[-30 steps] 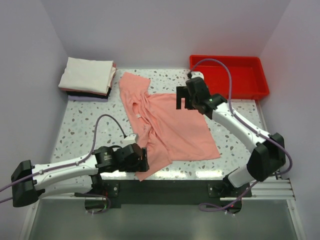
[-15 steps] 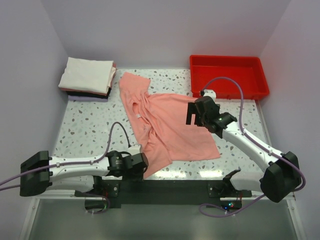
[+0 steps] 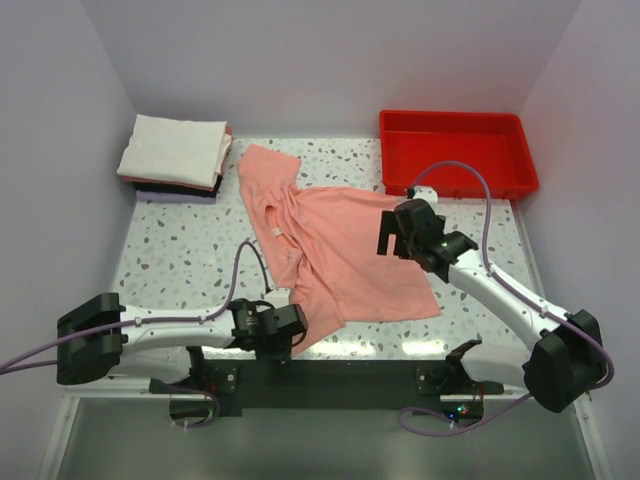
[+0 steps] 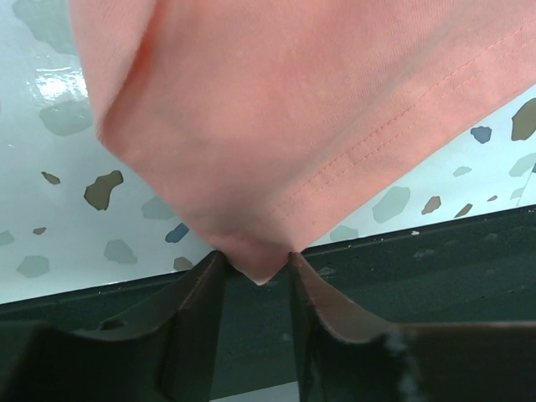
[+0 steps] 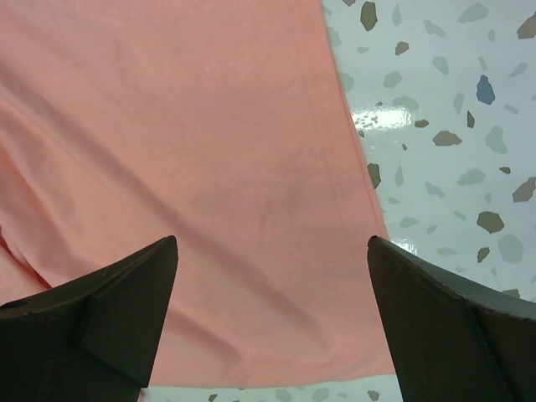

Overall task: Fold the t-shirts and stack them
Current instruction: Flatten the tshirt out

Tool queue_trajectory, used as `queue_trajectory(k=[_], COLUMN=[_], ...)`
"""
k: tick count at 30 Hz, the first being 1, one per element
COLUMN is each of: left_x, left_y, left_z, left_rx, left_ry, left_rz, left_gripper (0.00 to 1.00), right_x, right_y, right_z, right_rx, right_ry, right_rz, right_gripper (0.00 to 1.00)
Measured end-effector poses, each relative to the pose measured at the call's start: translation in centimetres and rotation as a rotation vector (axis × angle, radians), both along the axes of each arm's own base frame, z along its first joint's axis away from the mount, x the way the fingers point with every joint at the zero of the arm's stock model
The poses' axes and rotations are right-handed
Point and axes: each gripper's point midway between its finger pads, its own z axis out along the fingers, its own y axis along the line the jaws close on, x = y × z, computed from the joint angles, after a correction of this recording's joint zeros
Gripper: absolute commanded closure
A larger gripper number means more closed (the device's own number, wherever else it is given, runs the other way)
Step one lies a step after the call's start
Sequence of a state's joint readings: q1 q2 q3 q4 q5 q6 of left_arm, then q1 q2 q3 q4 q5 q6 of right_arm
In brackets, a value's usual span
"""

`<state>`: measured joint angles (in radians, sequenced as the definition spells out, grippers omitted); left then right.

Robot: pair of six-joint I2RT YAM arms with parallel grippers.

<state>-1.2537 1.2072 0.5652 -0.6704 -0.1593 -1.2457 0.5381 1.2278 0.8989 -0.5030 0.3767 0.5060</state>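
A salmon-pink t-shirt (image 3: 345, 250) lies crumpled and spread on the speckled table, with one sleeve toward the back left. My left gripper (image 3: 291, 324) is low at the shirt's near-left corner. In the left wrist view that hemmed corner (image 4: 276, 109) dips between my two fingertips (image 4: 255, 255), which stand narrowly apart and touch its edges without pinching it. My right gripper (image 3: 392, 232) hovers wide open over the shirt's right part (image 5: 184, 151), its fingers framing the right hem. Folded t-shirts (image 3: 175, 150) are stacked at the back left, a cream one on top.
A red plastic tray (image 3: 457, 150) stands at the back right, just behind the right arm. The table's dark front rail (image 4: 402, 251) runs directly under the left gripper. Lavender walls close in both sides and the back.
My left gripper came forward to the shirt's near corner and its jaws narrowed around it. The right gripper came forward from the shirt's far edge to over its right part, staying wide open.
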Motion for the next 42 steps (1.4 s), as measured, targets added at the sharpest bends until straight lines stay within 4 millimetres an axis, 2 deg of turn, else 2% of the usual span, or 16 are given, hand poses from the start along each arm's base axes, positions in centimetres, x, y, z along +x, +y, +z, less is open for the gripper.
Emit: queue_trajectory(k=[3,4,6,7,15,25,28,31,32,37,38,39,42], left_x=[0.1,0.1,0.3,0.4,1.3,2.9,3.2,3.5,3.6,4.0,4.1,4.1,4.3], left_y=[-0.2,-0.2,-0.1,0.0,0.5,0.8,0.9,1.2,1.3,2.0,2.2,2.3,2.7], left_z=[-0.1,-0.2,-0.3,-0.3,-0.1,3.4,4.4,5.1,5.3,5.4,5.3,5.3,5.2], left_rx=[0.018,0.025,0.044,0.054,0.082,-0.071,-0.118,-0.140,-0.143,-0.126,-0.119,-0.113,-0.095], left_ry=[0.002,0.003,-0.001,-0.004,-0.046,-0.180,-0.209,-0.235,-0.243,-0.272,-0.275,-0.277,-0.288], left_rz=[0.002,0.004,0.030,0.040,0.088,0.122,0.132,0.143,0.147,0.158,0.159,0.160,0.164], left_gripper=[0.73,0.84,0.99,1.00,1.00,1.00,1.00,1.00,1.00,1.00,1.00,1.00,1.00], right_x=[-0.3,-0.4,-0.6,-0.7,-3.3,-11.4,-12.2,-12.7,-12.9,-14.2,-14.4,-14.6,-14.6], right_y=[-0.3,-0.4,-0.6,-0.6,-2.0,-6.8,-7.2,-7.6,-7.9,-8.5,-8.7,-9.1,-9.5], right_z=[0.4,0.5,0.5,0.6,-0.4,-5.2,-5.5,-6.1,-6.4,-8.7,-9.2,-9.5,-9.7], right_rx=[0.010,0.013,0.018,0.021,0.023,0.053,0.100,0.135,0.139,0.178,0.175,0.166,0.151], right_ry=[-0.014,-0.017,-0.021,-0.021,0.029,0.189,0.183,0.175,0.175,0.195,0.199,0.200,0.196], right_rz=[-0.005,-0.007,-0.012,-0.015,-0.043,-0.236,-0.306,-0.379,-0.412,-0.519,-0.537,-0.554,-0.589], right_gripper=[0.01,0.01,0.01,0.01,0.01,0.01,0.03,0.10,0.16,0.29,0.37,0.40,0.41])
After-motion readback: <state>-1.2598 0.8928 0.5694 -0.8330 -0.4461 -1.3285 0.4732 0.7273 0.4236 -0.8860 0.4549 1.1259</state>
